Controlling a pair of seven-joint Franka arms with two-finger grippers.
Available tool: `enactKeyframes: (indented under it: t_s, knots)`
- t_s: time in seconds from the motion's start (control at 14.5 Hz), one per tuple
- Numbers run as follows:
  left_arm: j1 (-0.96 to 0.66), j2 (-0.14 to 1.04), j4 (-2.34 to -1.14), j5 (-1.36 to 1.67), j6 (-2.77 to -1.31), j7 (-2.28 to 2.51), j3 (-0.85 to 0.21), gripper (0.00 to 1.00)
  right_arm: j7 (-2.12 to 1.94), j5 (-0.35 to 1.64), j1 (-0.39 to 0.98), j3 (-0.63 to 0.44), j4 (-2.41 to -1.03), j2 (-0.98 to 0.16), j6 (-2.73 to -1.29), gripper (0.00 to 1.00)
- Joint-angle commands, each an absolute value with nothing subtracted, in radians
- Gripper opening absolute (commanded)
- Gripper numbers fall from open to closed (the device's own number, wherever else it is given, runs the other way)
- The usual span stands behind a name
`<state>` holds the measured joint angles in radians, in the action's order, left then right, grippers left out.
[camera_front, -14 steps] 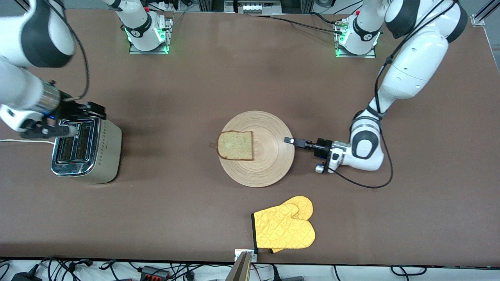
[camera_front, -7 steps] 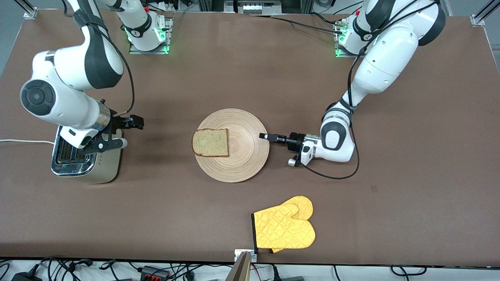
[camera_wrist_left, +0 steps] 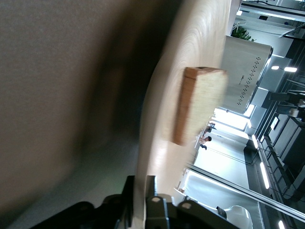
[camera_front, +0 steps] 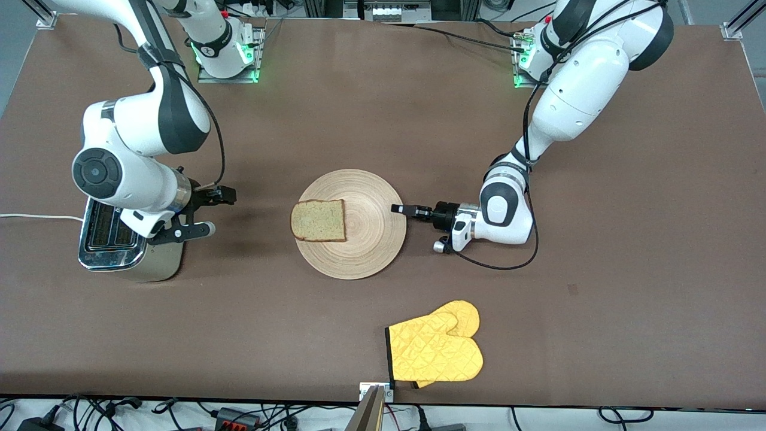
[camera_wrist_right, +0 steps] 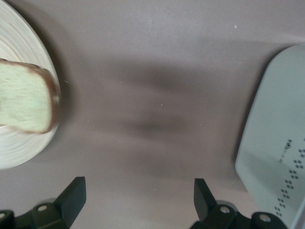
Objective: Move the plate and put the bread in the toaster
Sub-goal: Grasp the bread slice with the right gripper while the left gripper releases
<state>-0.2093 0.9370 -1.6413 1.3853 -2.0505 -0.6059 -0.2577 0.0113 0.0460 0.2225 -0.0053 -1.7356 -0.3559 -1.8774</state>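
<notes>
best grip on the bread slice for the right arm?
Probably by the overhanging edge, one jaw above and one below. The bread lies flat on the plate, overhanging its rim toward the toaster, so that edge has room for a jaw. The right gripper, open, is over the table between toaster and plate; the left gripper is at the plate's rim.

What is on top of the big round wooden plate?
One slice of bread lies on the plate, toward the toaster's side. The part of the plate under the bread is hidden.

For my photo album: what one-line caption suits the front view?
Left gripper at the plate rim, bread aboard; right gripper open beside the toaster.
</notes>
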Motion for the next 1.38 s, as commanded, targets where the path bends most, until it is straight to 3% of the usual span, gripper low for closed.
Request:
enactKeyframes:
  t_s: [0.0,0.21,0.69,0.97,1.31]
  knots:
    - [-0.206,0.933,-1.641,1.417,-2.039,-0.627,-0.253,0.39,0.034,0.096,0.235,-0.011,-1.726,-0.405,-1.92,1.0]
    - [-0.166,0.927,-1.661,1.408,-2.023,-0.632,-0.245,0.42,0.038,0.221,0.232,-0.012,-1.724,-0.44,-1.943,1.0]
    - [0.047,0.885,-1.671,1.128,-1.826,-0.602,-0.232,0.43,0.038,0.23,0.302,-0.012,-1.712,-0.521,-2.045,1.0]
    - [0.159,0.85,-1.6,0.893,-1.708,-0.459,-0.233,0.43,0.152,0.232,0.337,-0.011,-1.698,-0.568,-2.108,0.73]
    - [0.261,0.721,-1.505,0.579,-1.528,-0.347,-0.233,0.43,0.189,0.274,0.376,-0.011,-1.671,-0.606,-2.117,0.73]
